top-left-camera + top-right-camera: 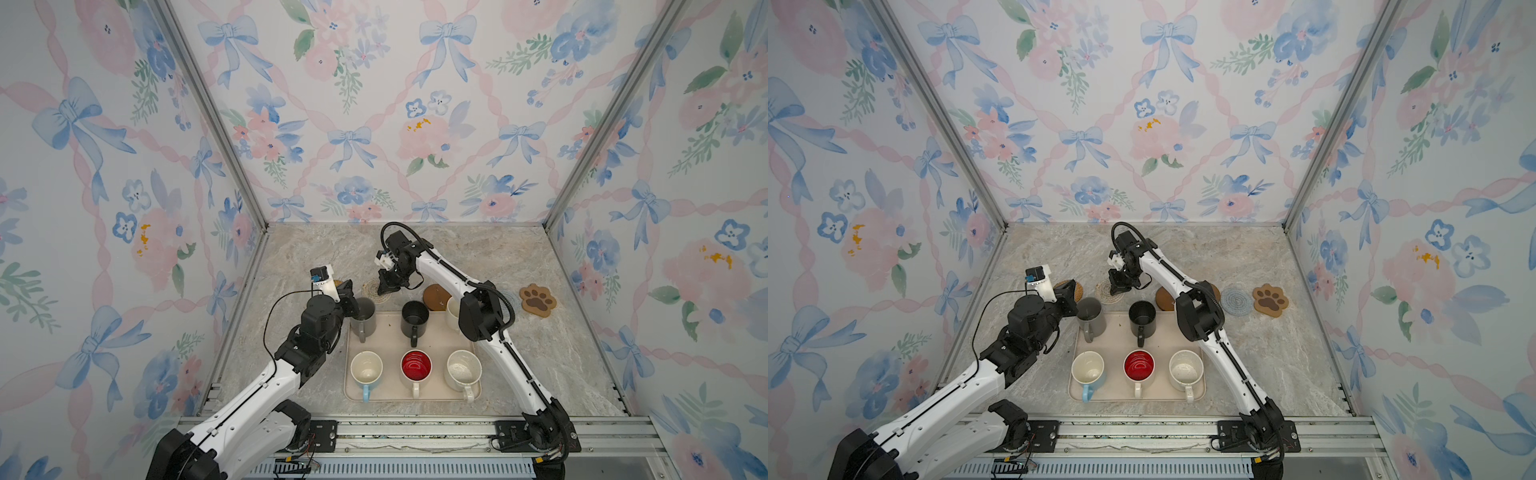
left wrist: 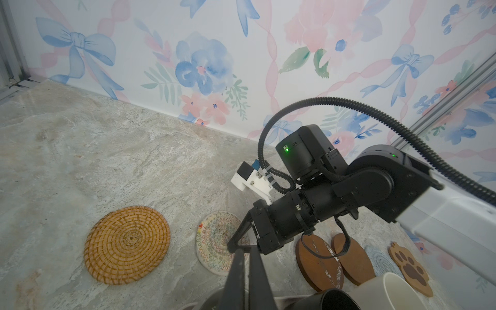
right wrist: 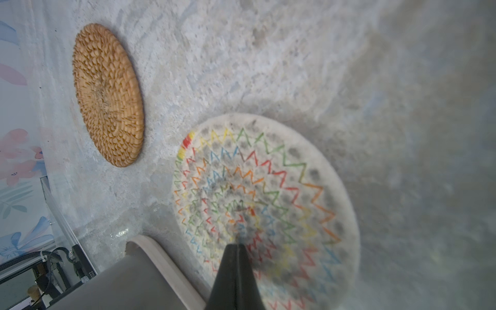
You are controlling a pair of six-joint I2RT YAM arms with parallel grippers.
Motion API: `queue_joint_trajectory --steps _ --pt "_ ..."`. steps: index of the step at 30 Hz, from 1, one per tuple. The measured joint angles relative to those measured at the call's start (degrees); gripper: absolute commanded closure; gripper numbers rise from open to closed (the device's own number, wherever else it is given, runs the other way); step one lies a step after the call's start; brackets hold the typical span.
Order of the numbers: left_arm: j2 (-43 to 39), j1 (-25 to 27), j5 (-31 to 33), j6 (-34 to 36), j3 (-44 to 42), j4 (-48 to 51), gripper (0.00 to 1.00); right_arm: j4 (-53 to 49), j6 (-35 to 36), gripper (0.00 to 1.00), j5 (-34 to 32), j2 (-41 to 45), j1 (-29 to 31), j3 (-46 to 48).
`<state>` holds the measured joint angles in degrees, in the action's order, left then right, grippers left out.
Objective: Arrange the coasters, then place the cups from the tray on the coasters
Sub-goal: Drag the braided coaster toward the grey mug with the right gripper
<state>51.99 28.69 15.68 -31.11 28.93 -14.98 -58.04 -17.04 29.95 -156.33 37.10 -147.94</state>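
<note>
Finding: your right gripper (image 3: pixel 237 244), jaws closed and empty, stands tip-down at centre of the pale woven coaster (image 3: pixel 281 166), lower middle of frame; left gripper (image 2: pixel 245 255), likewise closed empty, hangs beside.

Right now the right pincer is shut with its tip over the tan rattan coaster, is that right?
Not quite. The right pincer is shut, but its tip is over the pale woven coaster with the coloured zigzags, not the rattan one. The right wrist view shows it. The tan rattan coaster lies apart from it on the table.
</note>
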Motion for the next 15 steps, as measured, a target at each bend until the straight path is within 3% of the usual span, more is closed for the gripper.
queue_joint_trajectory --steps 15 --pt "-0.7 -0.9 0.0 0.0 -0.7 0.0 1.0 2.6 -1.7 0.98 1.4 -0.4 0.5 -0.1"
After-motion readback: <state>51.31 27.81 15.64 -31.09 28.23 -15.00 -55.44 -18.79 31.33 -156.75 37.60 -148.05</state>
